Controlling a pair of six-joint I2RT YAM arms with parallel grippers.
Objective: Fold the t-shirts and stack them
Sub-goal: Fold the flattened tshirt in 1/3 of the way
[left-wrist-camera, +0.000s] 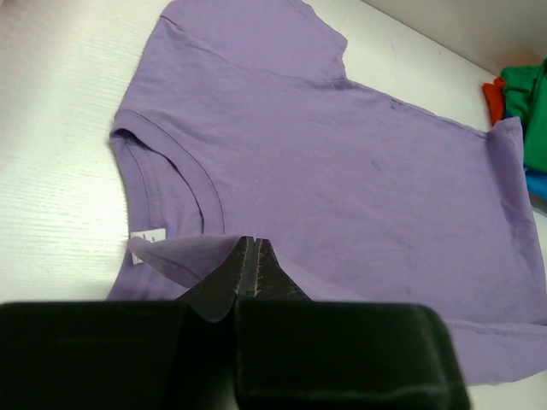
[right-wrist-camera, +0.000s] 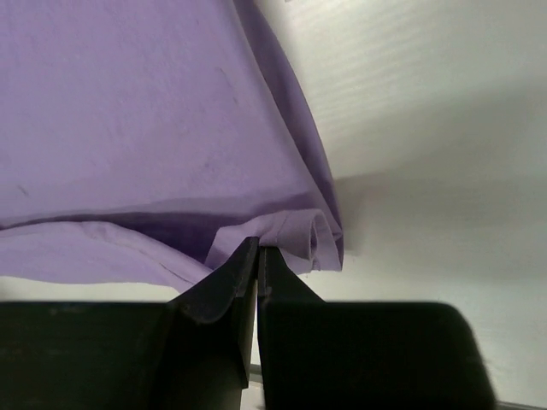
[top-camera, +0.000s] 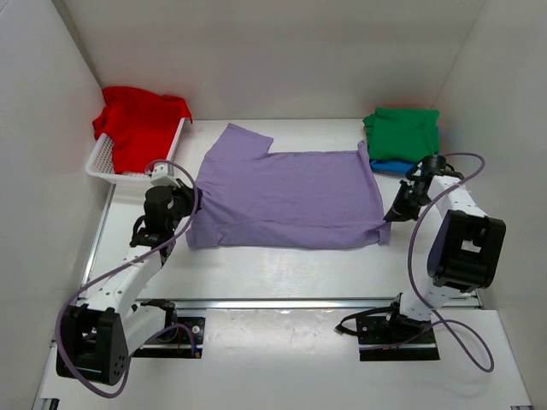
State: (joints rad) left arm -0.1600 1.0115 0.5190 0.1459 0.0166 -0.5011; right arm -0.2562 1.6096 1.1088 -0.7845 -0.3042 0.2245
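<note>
Left gripper [left-wrist-camera: 248, 249] is clamped on the lavender t-shirt [top-camera: 286, 196] beside its collar; right gripper [right-wrist-camera: 258, 249] pinches its near right corner. The shirt lies spread mid-table. A white basket [top-camera: 107, 166] at the far left corner holds the red t-shirt [top-camera: 137, 128]. The green t-shirt [top-camera: 402, 132] lies folded on the blue t-shirt [top-camera: 391, 167] at the far right corner. White walls [top-camera: 282, 60] enclose the white table [top-camera: 282, 273].

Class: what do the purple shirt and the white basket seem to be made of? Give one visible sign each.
Purple shirt: probably soft matte knit cloth; it creases, drapes limply, and has a stitched collar. Basket: likely rigid white plastic, fairly smooth; its wall has even moulded slots.
</note>
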